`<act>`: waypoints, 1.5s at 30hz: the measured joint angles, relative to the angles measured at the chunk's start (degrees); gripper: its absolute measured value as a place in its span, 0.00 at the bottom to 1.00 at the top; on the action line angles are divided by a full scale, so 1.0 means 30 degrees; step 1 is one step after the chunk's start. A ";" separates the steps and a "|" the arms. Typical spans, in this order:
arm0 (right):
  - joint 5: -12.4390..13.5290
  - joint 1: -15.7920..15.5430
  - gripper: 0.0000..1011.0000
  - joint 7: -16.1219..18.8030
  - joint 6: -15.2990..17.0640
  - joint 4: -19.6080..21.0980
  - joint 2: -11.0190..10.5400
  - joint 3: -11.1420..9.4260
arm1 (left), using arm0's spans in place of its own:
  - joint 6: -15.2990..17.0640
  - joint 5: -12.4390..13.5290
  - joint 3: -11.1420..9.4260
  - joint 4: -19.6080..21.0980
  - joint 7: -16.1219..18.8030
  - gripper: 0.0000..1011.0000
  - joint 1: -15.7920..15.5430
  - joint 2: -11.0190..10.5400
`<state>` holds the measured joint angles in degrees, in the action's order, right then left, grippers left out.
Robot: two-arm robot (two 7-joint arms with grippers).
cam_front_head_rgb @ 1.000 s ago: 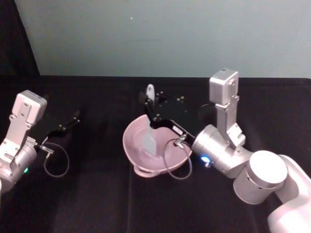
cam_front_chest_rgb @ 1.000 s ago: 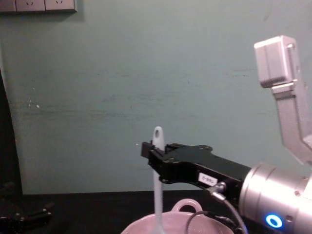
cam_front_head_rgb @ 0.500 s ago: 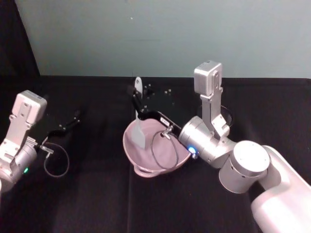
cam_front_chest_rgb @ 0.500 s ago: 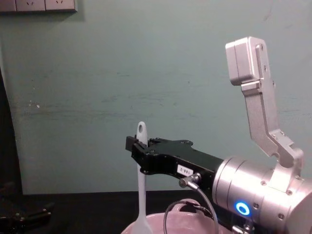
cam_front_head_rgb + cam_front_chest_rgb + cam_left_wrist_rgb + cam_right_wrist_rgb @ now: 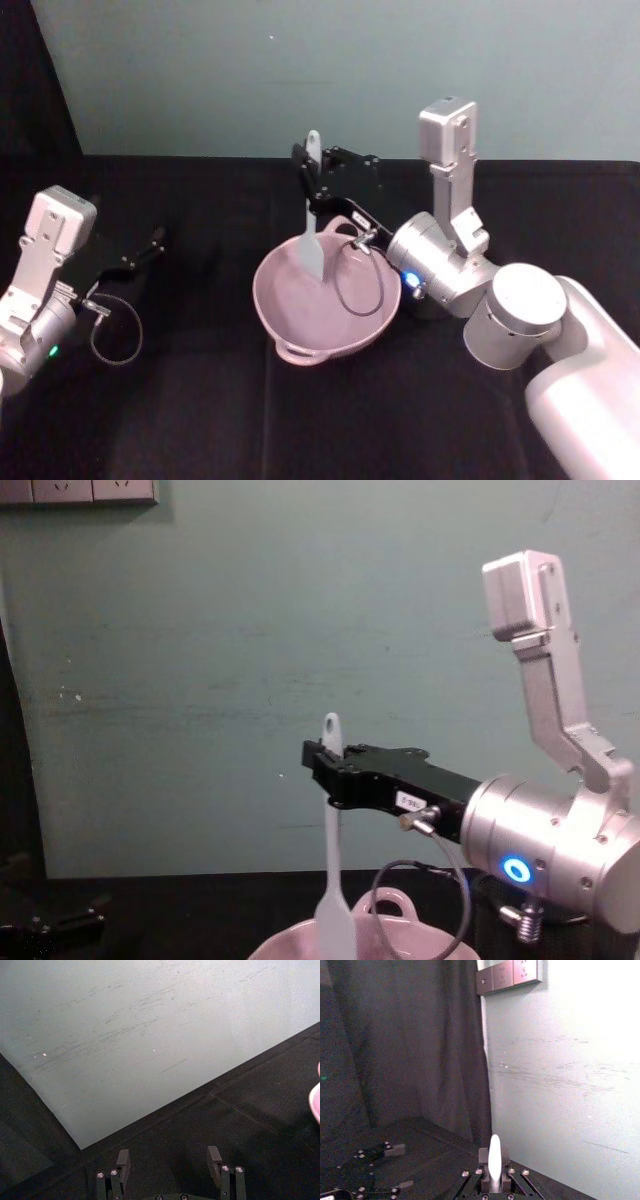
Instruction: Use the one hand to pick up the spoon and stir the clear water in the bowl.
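The pale pink bowl (image 5: 318,318) sits mid-table, its loop handle (image 5: 388,904) showing in the chest view. My right gripper (image 5: 311,187) reaches over the bowl's far side, shut on the upper handle of the white spoon (image 5: 312,225). The spoon hangs upright with its flat blade (image 5: 335,928) dipping inside the bowl (image 5: 282,947). From the right wrist, the spoon's handle end (image 5: 494,1156) stands up between the fingers (image 5: 481,1156). I cannot make out the clear water against the pink. My left gripper (image 5: 168,1160) rests open at the table's left (image 5: 140,255).
A black cable loop (image 5: 357,285) from the right wrist hangs over the bowl's right rim. Another cable loop (image 5: 112,328) lies by the left arm. The bowl's edge (image 5: 316,1102) shows in the left wrist view. A teal wall rises behind the black table.
My right gripper has swung the spoon from the bowl's left side toward its far middle, after first sweeping left. The left arm has stayed still.
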<state>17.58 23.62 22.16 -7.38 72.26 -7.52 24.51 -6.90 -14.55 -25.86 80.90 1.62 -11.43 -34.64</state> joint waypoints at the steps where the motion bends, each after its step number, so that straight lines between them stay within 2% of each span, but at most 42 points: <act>1: -0.0003 -0.0003 0.12 -0.0012 0.0021 0.0024 -0.0053 -0.0056 | -0.0001 0.0001 -0.0001 0.0000 0.0000 1.00 0.0001 0.0000; 8: -0.0013 -0.0571 0.12 -0.0103 0.0302 0.0993 -0.0755 -0.0505 | 0.0000 0.0000 -0.0001 0.0000 0.0000 1.00 0.0001 0.0000; 14: 0.0028 -0.1647 0.12 -0.0114 0.0614 0.2495 -0.1537 -0.0823 | -0.0001 0.0001 0.0000 0.0000 0.0000 1.00 0.0001 -0.0001; 23: 0.0270 -0.2724 0.12 -0.0019 0.0755 0.3891 -0.1980 -0.0852 | 0.0000 0.0001 0.0000 0.0000 0.0000 1.00 0.0001 -0.0001; 34: 0.0251 -0.2917 0.12 0.0186 0.0848 0.3739 -0.1475 0.0065 | -0.0001 0.0001 -0.0001 0.0000 0.0000 1.00 0.0001 0.0000; 45: -0.0096 -0.1786 0.12 0.0284 0.0638 0.2239 -0.0345 0.0904 | 0.0000 0.0001 -0.0001 0.0000 0.0000 1.00 0.0000 0.0000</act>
<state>17.29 18.26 23.01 -5.47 78.98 -8.56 27.23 -6.90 -14.55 -25.86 80.90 1.62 -11.43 -34.65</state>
